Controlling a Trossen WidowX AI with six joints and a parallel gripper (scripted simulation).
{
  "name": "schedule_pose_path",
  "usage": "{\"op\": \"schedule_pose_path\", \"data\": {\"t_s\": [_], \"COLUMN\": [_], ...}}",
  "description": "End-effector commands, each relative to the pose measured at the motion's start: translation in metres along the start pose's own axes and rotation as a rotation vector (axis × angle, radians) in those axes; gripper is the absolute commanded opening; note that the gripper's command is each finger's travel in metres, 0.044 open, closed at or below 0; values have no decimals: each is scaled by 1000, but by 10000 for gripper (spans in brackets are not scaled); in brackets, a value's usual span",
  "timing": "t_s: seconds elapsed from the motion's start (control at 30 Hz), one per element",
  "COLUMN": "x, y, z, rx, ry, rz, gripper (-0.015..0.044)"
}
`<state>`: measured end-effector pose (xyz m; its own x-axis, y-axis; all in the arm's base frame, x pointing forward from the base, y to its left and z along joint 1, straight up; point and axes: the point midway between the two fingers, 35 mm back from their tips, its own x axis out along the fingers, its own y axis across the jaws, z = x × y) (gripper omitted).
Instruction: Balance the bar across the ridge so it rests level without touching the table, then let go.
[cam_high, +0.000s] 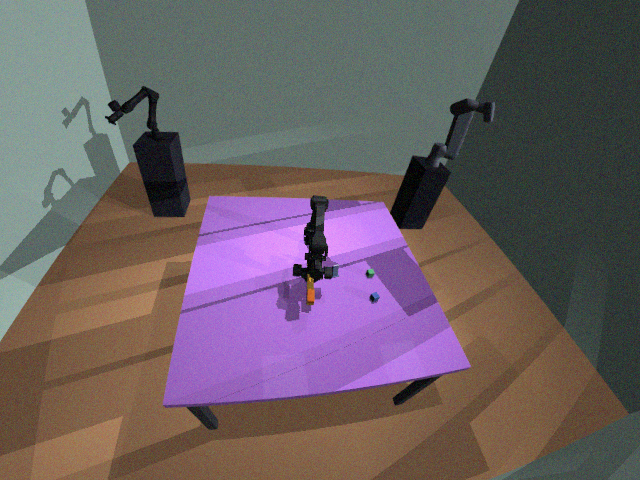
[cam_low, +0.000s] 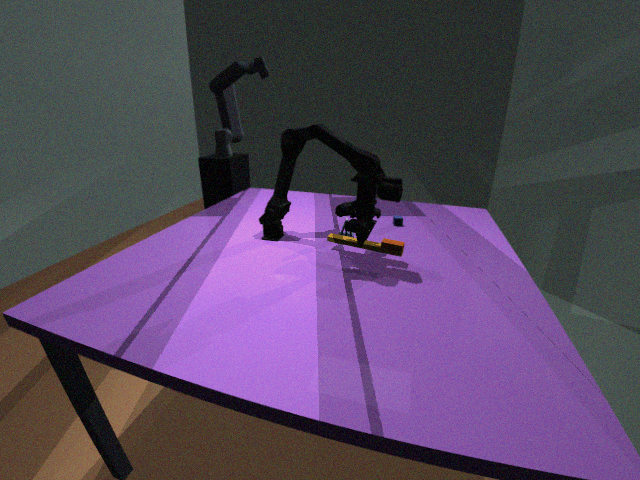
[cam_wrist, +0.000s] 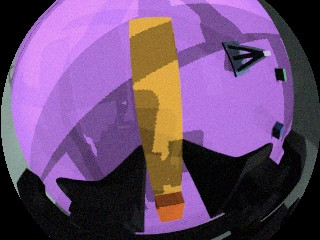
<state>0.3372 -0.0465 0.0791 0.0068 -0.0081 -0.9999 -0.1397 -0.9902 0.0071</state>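
The yellow bar (cam_high: 310, 284) (cam_low: 338, 238) (cam_wrist: 155, 75) has an orange block (cam_high: 310, 296) (cam_low: 392, 244) (cam_wrist: 170, 211) on one end. My gripper (cam_low: 363, 240) (cam_wrist: 162, 147) is shut on the bar, between its middle and the orange end. The bar hangs a little above the table, roughly level, with its shadow apart from it in the exterior view. The ridge, a small dark open triangular frame (cam_wrist: 232, 59), stands on the table to one side of the bar; its grey side shows beside my gripper in the top view (cam_high: 335, 270). In the exterior view the ridge is mostly hidden behind my gripper.
A green cube (cam_high: 370, 272) (cam_wrist: 280, 74) and a blue cube (cam_high: 374, 297) (cam_low: 398, 221) (cam_wrist: 277, 130) lie on the purple table (cam_high: 232, 351) (cam_low: 248, 320), beyond the ridge from the bar. Two other arms stand on dark pedestals (cam_high: 166, 175) (cam_high: 421, 191) off the table.
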Motion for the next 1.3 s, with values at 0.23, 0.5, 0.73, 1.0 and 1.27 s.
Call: {"op": "schedule_pose_path", "data": {"t_s": [0.23,0.5,0.73,1.0,1.27], "x": [-34,-55,-73,-84,-86], "y": [0,0,0,-1,-20], "z": [-3,-1,2,4,14], "rx": [-2,-3,-3,3,296], "ry": [17,18,18,18,16], "rz": [-4,-6,-7,-7,-11], "gripper": [0,0,0,0,0]}}
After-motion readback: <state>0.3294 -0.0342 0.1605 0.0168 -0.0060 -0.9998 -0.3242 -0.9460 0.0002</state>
